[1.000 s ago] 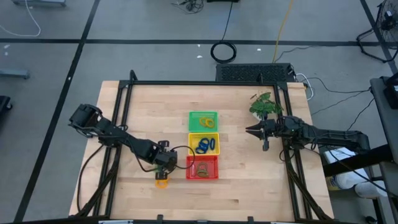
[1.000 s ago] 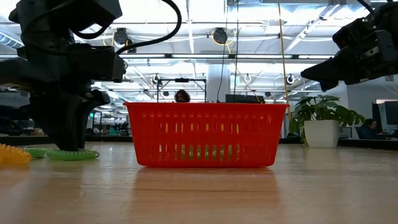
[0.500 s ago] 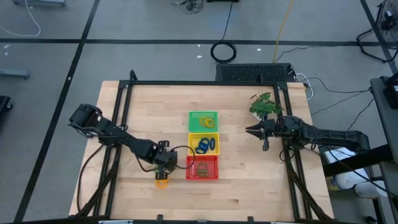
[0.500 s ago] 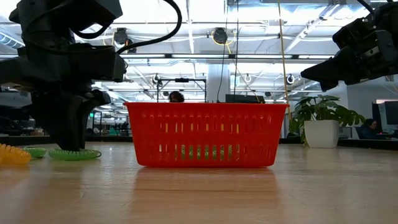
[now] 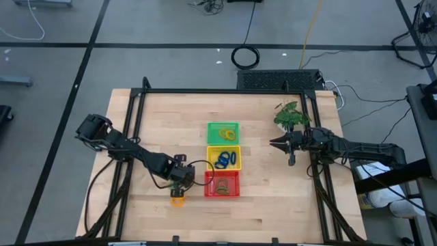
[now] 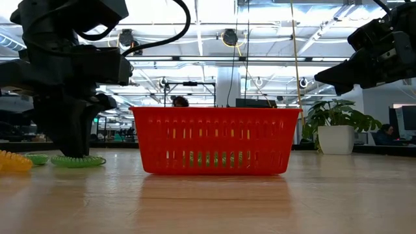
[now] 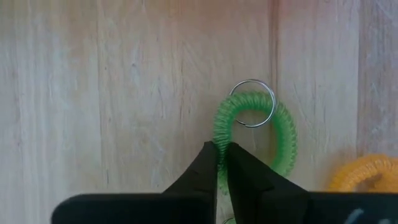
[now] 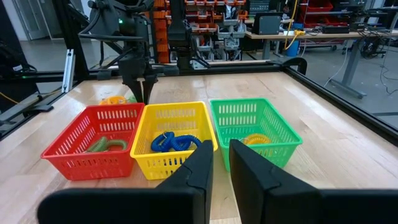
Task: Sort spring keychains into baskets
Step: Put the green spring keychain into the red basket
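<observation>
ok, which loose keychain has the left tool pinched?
The green spring keychain, with the metal split ring; the left tool is shut on its coil. The orange-yellow keychain beside it lies untouched.

Both arms are matte black, built of rounded, blocky joint housings joined by slim links. A thin black cable loops along the left arm (image 5: 130,152). The left gripper (image 7: 222,163) has two dark, wedge-shaped fingers tapering to narrow tips; the right gripper (image 8: 221,163) has matching ones.
</observation>
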